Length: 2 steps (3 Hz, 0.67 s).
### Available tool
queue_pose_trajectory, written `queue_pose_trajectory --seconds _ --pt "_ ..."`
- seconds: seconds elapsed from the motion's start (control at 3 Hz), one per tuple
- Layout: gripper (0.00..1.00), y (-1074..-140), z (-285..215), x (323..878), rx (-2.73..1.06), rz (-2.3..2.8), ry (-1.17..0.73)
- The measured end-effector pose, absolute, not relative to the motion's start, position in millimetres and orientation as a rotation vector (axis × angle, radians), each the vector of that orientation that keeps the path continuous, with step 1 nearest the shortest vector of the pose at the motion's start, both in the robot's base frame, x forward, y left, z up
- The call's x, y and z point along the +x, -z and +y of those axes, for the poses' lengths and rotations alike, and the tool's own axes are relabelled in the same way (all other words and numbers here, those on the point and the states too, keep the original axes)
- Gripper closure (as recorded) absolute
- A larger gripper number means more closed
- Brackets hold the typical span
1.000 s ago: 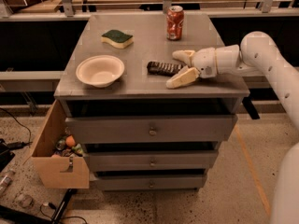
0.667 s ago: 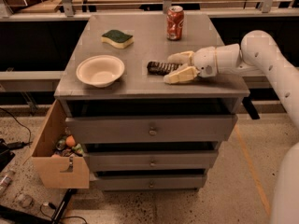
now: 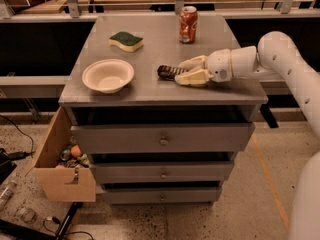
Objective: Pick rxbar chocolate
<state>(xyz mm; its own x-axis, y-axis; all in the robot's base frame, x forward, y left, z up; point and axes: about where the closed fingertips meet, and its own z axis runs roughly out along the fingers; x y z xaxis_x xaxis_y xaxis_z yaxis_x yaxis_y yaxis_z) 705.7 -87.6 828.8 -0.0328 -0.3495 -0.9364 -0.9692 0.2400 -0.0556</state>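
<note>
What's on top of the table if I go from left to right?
bowl → sponge → bar → gripper, at the bar's right end.

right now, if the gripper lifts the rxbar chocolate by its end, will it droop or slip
The rxbar chocolate lies flat and slim, so it is probably fairly stiff and light. Its dark wrapper may be slick, so it could slide. The gripper is at one end of it, so an end hold might let it tilt.

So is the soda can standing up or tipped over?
Upright. The can stands on its base at the back of the cabinet top; the claw is nearer, at the rxbar chocolate.
</note>
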Motion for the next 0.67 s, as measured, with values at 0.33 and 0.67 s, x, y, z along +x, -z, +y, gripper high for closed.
queue_pose_trajectory --seconds 0.33,0.67 --pt "1.0 -828.8 -87.4 705.7 -1.273 1.563 -0.821" --pt "1.0 -829.0 -87.4 705.7 -1.273 1.563 -0.821"
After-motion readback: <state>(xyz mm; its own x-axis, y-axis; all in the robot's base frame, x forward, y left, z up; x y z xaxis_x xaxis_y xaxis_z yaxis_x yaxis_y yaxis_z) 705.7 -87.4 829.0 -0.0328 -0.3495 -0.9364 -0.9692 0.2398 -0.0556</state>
